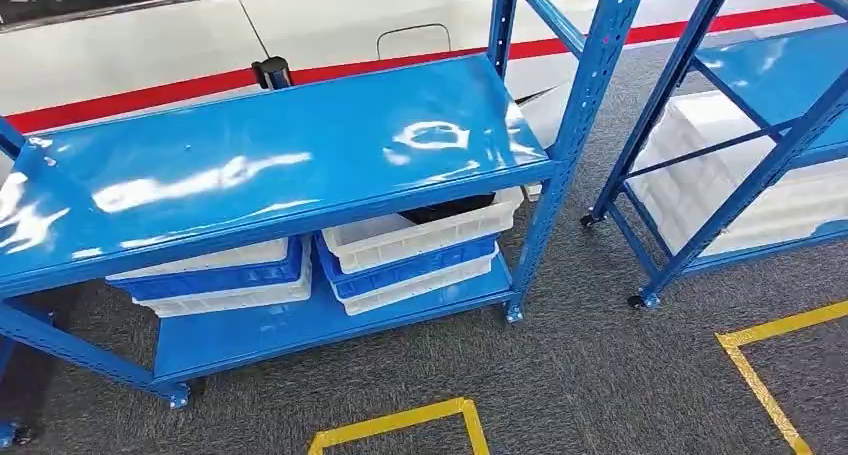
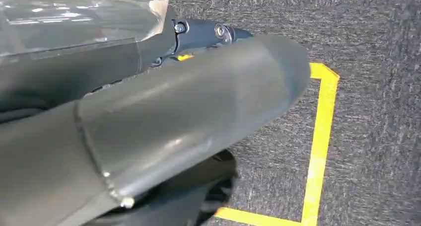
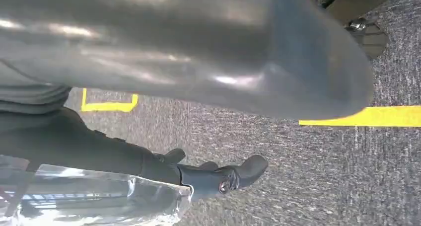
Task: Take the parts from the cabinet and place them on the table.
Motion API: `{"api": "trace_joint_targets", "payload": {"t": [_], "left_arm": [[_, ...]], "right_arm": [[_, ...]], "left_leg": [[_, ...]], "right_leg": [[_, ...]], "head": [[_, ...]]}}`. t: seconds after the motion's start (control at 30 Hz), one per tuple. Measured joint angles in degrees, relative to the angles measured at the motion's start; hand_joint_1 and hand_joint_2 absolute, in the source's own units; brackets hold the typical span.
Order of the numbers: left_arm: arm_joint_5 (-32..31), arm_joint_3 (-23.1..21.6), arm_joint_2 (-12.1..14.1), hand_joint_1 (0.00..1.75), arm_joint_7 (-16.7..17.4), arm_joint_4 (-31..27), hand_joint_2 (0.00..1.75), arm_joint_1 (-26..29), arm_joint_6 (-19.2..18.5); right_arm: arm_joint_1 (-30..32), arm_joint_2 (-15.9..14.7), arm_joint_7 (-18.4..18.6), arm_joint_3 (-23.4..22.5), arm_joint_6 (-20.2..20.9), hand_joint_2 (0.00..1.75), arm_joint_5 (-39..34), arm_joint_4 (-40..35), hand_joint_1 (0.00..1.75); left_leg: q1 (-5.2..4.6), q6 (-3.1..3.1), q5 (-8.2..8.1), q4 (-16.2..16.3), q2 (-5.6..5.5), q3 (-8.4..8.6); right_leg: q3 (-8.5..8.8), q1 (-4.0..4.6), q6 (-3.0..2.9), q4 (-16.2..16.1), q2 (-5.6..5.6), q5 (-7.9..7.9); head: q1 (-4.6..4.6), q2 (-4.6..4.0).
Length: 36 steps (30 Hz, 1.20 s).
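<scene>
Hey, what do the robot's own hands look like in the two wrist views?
The left hand has a thick, smooth grey thumb with a rounded tip, and a darker finger behind it with a silver screw at its joint. The right hand looks the same: a glossy grey thumb and dark, jointed fingers with a round metal fastener.

1. The cabinet (image 1: pixel 300 165) is an open blue metal rack with a glossy blue upper shelf and a lower shelf near the grey carpet.
2. A clear plastic film (image 2: pixel 74 17), crinkled and shiny, is wrapped over a dark finger of the left hand (image 2: pixel 164 121).
3. Another clear plastic film is wrapped over a dark finger of the right hand (image 3: pixel 208 57), over the carpet.
</scene>
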Motion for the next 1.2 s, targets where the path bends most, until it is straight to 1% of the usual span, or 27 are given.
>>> {"api": "trace_joint_targets", "payload": {"t": [0.03, 0.07, 0.1, 0.13, 0.17, 0.2, 0.23, 0.27, 0.37, 0.4, 0.43, 0.47, 0.5, 0.53, 0.57, 0.6, 0.63, 0.7, 0.73, 0.77, 0.8, 0.83, 0.87, 0.9, 0.93, 1.13, 1.2], "left_arm": [[0.0, 0.0, 0.0, 0.0, 0.0, 0.0, 0.0, 0.0, 0.0], [0.0, 0.0, 0.0, 0.0, 0.0, 0.0, 0.0, 0.1, 0.0], [0.0, 0.0, 0.0, 0.0, 0.0, 0.0, 0.0, 0.2, 0.0], [0.0, 0.0, 0.0, 0.0, 0.0, 0.0, 0.0, 0.2, 0.0], [0.0, 0.0, 0.1, 0.0, 0.0, 0.0, 0.0, 0.2, 0.0], [0.0, 0.0, 0.1, 0.0, 0.0, 0.0, 0.0, 0.2, 0.0], [0.0, 0.0, 0.1, 0.0, 0.0, 0.0, 0.0, 0.1, 0.0], [0.0, 0.0, 0.1, 0.0, 0.0, 0.0, 0.0, -0.1, 0.0], [0.0, 0.0, 0.1, 0.0, 0.0, 0.0, 0.0, -0.1, 0.0], [0.0, 0.0, 0.1, 0.0, 0.0, 0.0, 0.0, -0.1, 0.0], [0.0, 0.0, 0.0, 0.0, 0.0, 0.0, 0.0, 0.1, 0.0], [-0.1, 0.0, 0.0, 0.0, 0.0, 0.0, 0.0, -0.1, 0.0], [-0.1, 0.0, 0.0, 0.0, 0.0, 0.0, 0.0, -0.2, 0.0], [-0.1, 0.0, 0.0, 0.0, 0.0, 0.0, 0.0, -0.2, -0.1], [-0.1, 0.0, 0.0, 0.0, 0.0, 0.0, 0.0, -0.2, -0.1], [-0.1, 0.0, 0.0, 0.0, 0.1, 0.0, 0.0, -0.1, -0.1], [-0.1, 0.0, 0.0, 0.0, 0.1, 0.0, 0.0, -0.1, -0.1], [-0.2, 0.0, 0.0, 0.0, 0.2, 0.0, 0.0, -0.1, -0.1], [-0.2, 0.0, 0.0, 0.0, 0.4, 0.0, 0.0, -0.1, -0.1], [-0.1, 0.0, 0.0, 0.0, 1.0, 0.0, 0.0, -0.1, 0.4], [0.2, 0.0, -0.1, 0.0, 1.8, 0.0, 1.75, -0.1, 0.9], [0.2, 0.0, 0.0, 0.0, 2.9, 0.0, 1.75, 0.0, 1.7], [0.2, 0.0, 0.0, 0.0, 3.5, 0.0, 1.75, 0.0, 2.3], [0.2, 0.0, 0.0, 0.0, 4.1, 0.0, 1.75, 0.0, 2.8], [0.2, 0.0, 0.0, 0.0, 4.5, 0.0, 1.75, 0.0, 3.3], [0.3, 0.1, 0.0, 0.0, 7.0, 0.0, 1.75, -0.1, 6.3], [0.6, -0.4, 0.3, 0.0, 8.6, 0.0, 1.75, 0.0, 6.5]], "right_arm": [[0.0, 0.0, 0.0, 0.0, 0.0, 0.0, 0.0, 0.0, 0.0], [0.1, 0.0, 0.0, 0.0, 0.0, 0.0, 0.0, 0.0, 0.0], [0.0, 0.0, 0.0, 0.0, 0.0, 0.0, 0.1, 0.0, 0.0], [0.0, 0.0, 0.0, 0.0, 0.0, 0.0, 0.1, 0.0, 0.0], [-0.1, 0.0, 0.0, 0.0, 0.0, 0.0, 0.1, 0.0, 0.0], [-0.2, 0.0, 0.0, 0.0, 0.0, 0.0, 0.1, 0.0, 0.0], [-0.2, 0.1, 0.0, 0.0, 0.0, 0.0, 0.1, 0.0, 0.0], [-0.2, 0.2, 0.0, 0.0, 0.0, 0.0, 0.1, 0.0, 0.0], [-0.3, 0.2, 0.0, 0.0, 0.0, 0.0, 0.2, 0.0, 0.0], [-0.4, 0.2, 0.0, 0.0, 0.0, 0.0, 0.2, 0.0, 0.0], [-0.4, 0.1, 0.0, 0.0, 0.0, 0.0, 0.2, 0.0, 0.0], [-0.4, 0.1, 0.0, 0.0, 0.0, 0.0, 0.2, 0.0, 0.0], [-0.3, 0.1, 0.0, 0.0, 0.0, 0.0, 0.2, 0.0, 0.0], [-0.2, 0.1, 0.0, 0.0, 0.0, 0.0, 0.2, 0.0, 0.0], [-0.1, 0.0, 0.0, 0.0, 0.0, 0.0, 0.2, 0.0, 0.0], [0.0, 0.0, 0.0, 0.0, 0.0, 0.0, 0.2, 0.0, 0.0], [0.0, 0.0, 0.0, -0.1, 0.0, 0.0, 0.1, 0.0, 0.0], [-0.1, -0.1, 0.0, -0.1, 0.0, 0.0, 0.0, 0.0, 0.0], [-0.1, -0.1, -0.1, -0.1, 0.0, 0.0, -0.1, 0.0, 0.0], [0.0, -0.1, -0.1, -0.2, 0.0, 0.0, -0.5, 0.0, 0.0], [-0.4, -0.1, -0.1, -0.4, -0.1, 0.0, -0.7, 0.0, 0.0], [-0.7, -0.1, -0.1, -0.6, -0.2, 0.0, -0.8, 0.0, 0.0], [-0.6, 0.0, -0.1, -0.8, -0.4, 0.0, -0.9, 0.0, 0.0], [-0.6, 0.0, -0.1, -1.0, -0.7, 0.0, -0.9, 0.0, 0.0], [-0.5, 0.0, -0.1, -1.1, -1.1, 1.75, -0.9, 0.0, 0.0], [-0.6, 0.2, 1.1, -1.7, -2.5, 1.75, -0.9, 0.0, 0.0], [-0.5, 0.1, 2.7, -1.4, -2.5, 1.75, -2.0, -0.1, 0.0]], "left_leg": [[0.0, -0.06, -1.57, 4.6, 0.15, -2.62], [0.0, 0.01, -1.97, 7.3, 0.19, -4.33], [-0.01, 0.27, -0.83, 7.4, 0.27, -4.92], [-0.06, 0.64, 1.34, 5.0, 0.41, -4.09], [-0.21, 1.13, 4.08, 0.8, 0.71, -2.26], [-0.57, 1.89, 6.83, -4.5, 1.94, 0.19], [-1.32, 2.84, 7.82, -8.3, 5.4, 1.9], [-1.99, 3.04, 6.77, -9.2, 7.17, 2.33], [-2.35, 2.96, 6.95, -9.3, 4.42, 1.8], [-1.75, 3.3, 7.66, -10.3, 3.39, 2.51], [-1.67, 3.26, 7.9, -10.6, 2.98, 2.69], [-1.44, 3.64, 8.08, -10.7, 2.18, 2.68], [-1.42, 3.71, 8.05, -10.7, 1.3, 2.62], [-1.44, 3.75, 8.02, -10.7, 0.39, 2.62], [-1.45, 3.75, 8.01, -10.7, -0.6, 2.64], [-1.44, 3.74, 8.0, -10.7, -1.5, 2.72], [-1.41, 3.64, 7.94, -10.6, -2.4, 2.82], [-1.23, 3.27, 7.69, -10.5, -4.28, 3.17], [-1.15, 2.95, 7.49, -10.2, -4.91, 3.14], [-1.65, 2.41, 7.06, -9.5, -5.32, 3.03], [-1.49, 2.19, 6.89, -9.6, -5.53, 2.92], [-1.48, 2.11, 6.83, -9.8, -5.63, 2.86], [-1.45, 3.23, 6.69, -9.6, -5.45, 2.82], [-1.41, 4.03, 6.93, -9.6, -5.42, 2.83], [-1.35, 4.02, 6.95, -9.7, -5.38, 2.88], [-1.3, 3.92, 6.89, -10.3, -5.29, 3.34], [-1.2, 3.16, 6.78, -10.4, -5.28, 3.43]], "right_leg": [[0.03, 0.21, -0.21, 0.0, -0.5, -0.14], [0.1, 0.4, -0.38, 0.0, -0.94, -0.26], [0.31, 0.63, -0.6, 0.0, -1.45, -0.42], [0.59, 0.8, -0.83, 0.0, -1.95, -0.6], [0.93, 1.0, -1.05, 0.0, -2.41, -0.78], [1.33, 1.1, -1.17, 0.0, -2.93, -1.03], [1.26, 1.14, -1.14, -0.1, -3.21, -1.18], [1.76, 1.88, -0.66, 0.1, -3.76, -1.64], [2.06, 1.61, -0.16, -0.5, -5.96, -1.82], [2.13, 2.18, 0.26, -0.3, -6.18, -2.22], [1.7, 1.48, 0.46, 0.9, -3.57, -2.72], [0.18, 1.53, 0.16, 4.1, -0.98, -4.33], [-2.22, 1.35, -0.11, 8.7, 0.18, -6.29], [-4.59, 1.3, -0.23, 13.2, 0.55, -7.9], [-6.7, 1.26, -0.04, 16.8, 0.67, -8.71], [-7.57, 1.22, 0.37, 17.7, 0.72, -8.33], [-7.2, 1.13, 1.02, 16.0, 0.78, -6.9], [-3.24, 0.63, 2.55, 6.1, 1.69, -1.78], [-1.43, 0.2, 2.99, 1.6, 3.96, 0.05], [-1.62, 0.38, 2.39, 0.5, 5.02, -0.03], [-1.5, 0.38, 1.48, 0.5, 4.22, 0.07], [-1.05, 0.53, 1.02, 0.4, 4.19, 0.15], [-0.98, 0.15, 0.92, 0.3, 4.16, 0.3], [-1.04, 0.36, 0.89, 0.3, 4.17, 0.31], [-1.05, 0.47, 0.87, 0.3, 4.19, 0.33], [-0.9, 0.63, 0.6, 0.3, 4.22, 0.15], [-0.86, 0.73, 0.48, 0.4, 4.21, 0.07]], "head": [[-0.02, 0.0], [0.0, 0.0], [0.0, 0.0], [-0.02, 0.0], [-0.02, 0.0], [0.0, 0.0], [0.02, 0.0], [0.09, 0.0], [-0.02, 0.0], [0.04, 0.0], [0.13, 0.0], [0.15, 0.0], [0.37, 0.0], [0.33, 0.0], [0.35, 0.0], [0.35, 0.0], [0.33, 0.0], [0.31, 0.0], [0.45, 0.0], [0.55, 0.0], [0.59, 0.0], [0.37, 0.0], [0.39, 0.0], [0.31, 0.0], [0.35, 0.0], [0.28, 0.0], [0.29, 0.0]]}}
